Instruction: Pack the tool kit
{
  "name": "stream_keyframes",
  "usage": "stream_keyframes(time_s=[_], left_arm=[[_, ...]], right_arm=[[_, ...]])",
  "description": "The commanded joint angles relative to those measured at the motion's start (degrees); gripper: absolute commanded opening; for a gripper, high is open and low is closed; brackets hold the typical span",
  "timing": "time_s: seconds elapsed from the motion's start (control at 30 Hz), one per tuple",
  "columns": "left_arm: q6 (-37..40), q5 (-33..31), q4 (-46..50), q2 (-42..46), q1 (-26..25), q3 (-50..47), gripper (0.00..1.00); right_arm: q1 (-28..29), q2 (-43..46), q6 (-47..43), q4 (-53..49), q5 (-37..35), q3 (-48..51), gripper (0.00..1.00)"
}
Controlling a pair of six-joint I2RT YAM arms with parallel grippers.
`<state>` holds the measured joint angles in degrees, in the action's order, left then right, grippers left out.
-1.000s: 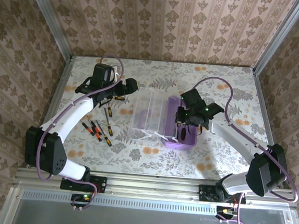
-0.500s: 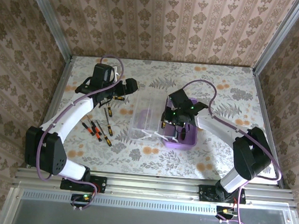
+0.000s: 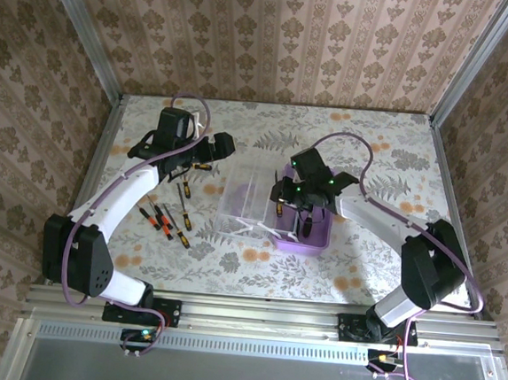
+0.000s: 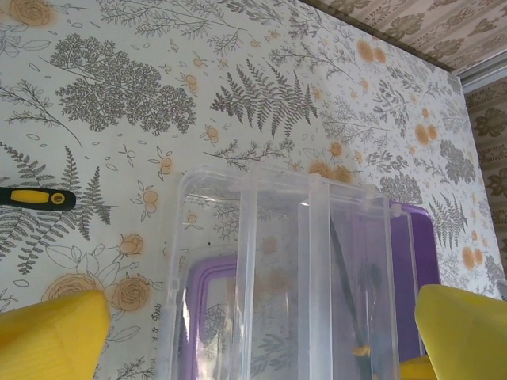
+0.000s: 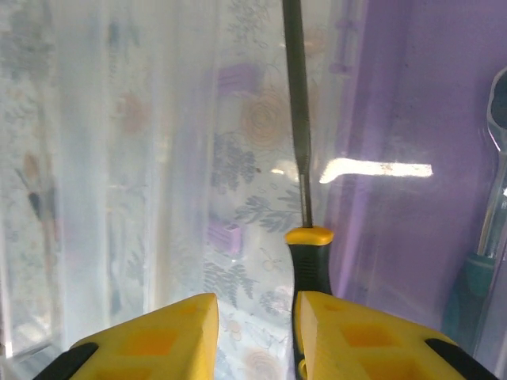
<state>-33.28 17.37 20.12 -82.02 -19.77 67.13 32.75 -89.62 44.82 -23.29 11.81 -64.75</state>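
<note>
Floral tabletop. Right gripper jaws part-open inside purple box, with a screwdriver against one pad; this looks like the drop-off step. Left gripper jaws wide and empty; next, probably fetch the loose screwdrivers at centre left.

The clear lid is looking like smooth, glossy plastic. The purple box is glaring, glossy plastic too. The screwdriver is showing a dull metal shaft. The desk is wearing a matt printed covering.
</note>
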Motion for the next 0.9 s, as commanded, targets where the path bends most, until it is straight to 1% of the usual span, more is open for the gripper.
stream_keyframes(time_s=[0.0,0.13,0.3,0.4,0.47,0.53,0.57,0.67,0.73,0.8,0.83,0.87], left_arm=[[-0.65,0.73,0.03,-0.90,0.35,-0.27,1.00],[-0.25,-2.38,2.48,-1.73,0.35,0.42,1.00],[0.87,-10.11,6.78,-2.36,0.74,1.41,1.00],[1.42,-16.35,10.02,-3.00,1.52,2.19,1.00],[-0.28,-20.15,13.15,-3.54,2.13,3.07,0.99],[-1.27,-22.09,14.77,-3.35,2.21,2.87,0.98],[-2.26,-23.50,16.00,-2.95,1.98,2.20,1.00],[-5.78,-27.75,19.25,0.63,0.53,-3.09,1.00],[-8.26,-32.49,21.02,4.69,-2.69,-8.02,1.00],[-10.56,-33.72,22.63,9.17,-5.88,-13.15,1.00],[-12.37,-33.69,23.58,11.03,-6.05,-15.61,0.95],[-14.65,-33.14,24.37,13.10,-8.29,-18.32,0.88]], right_arm=[[-1.43,4.29,-1.76,-0.49,-0.10,0.65,0.34],[-2.81,7.78,-3.60,-3.69,-3.84,1.05,0.33],[-3.90,12.06,-4.82,-4.76,-5.25,3.91,0.33],[-4.57,14.06,-5.18,-3.83,-5.48,6.20,0.33],[-5.38,15.00,-5.39,-3.14,-5.04,7.47,0.33],[-6.39,15.43,-5.69,-2.27,-4.00,8.49,0.34],[-6.91,15.45,-5.86,-1.75,-3.22,8.91,0.34],[-7.95,15.51,-6.79,-0.84,-1.65,9.81,0.34],[-8.31,15.87,-7.56,-0.55,-1.14,10.47,0.34],[-8.71,16.46,-8.29,-0.36,-0.59,11.28,0.34],[-8.89,16.79,-8.66,-0.27,-0.50,11.63,0.34],[-9.09,17.19,-8.86,-0.06,-0.41,12.03,0.34]])
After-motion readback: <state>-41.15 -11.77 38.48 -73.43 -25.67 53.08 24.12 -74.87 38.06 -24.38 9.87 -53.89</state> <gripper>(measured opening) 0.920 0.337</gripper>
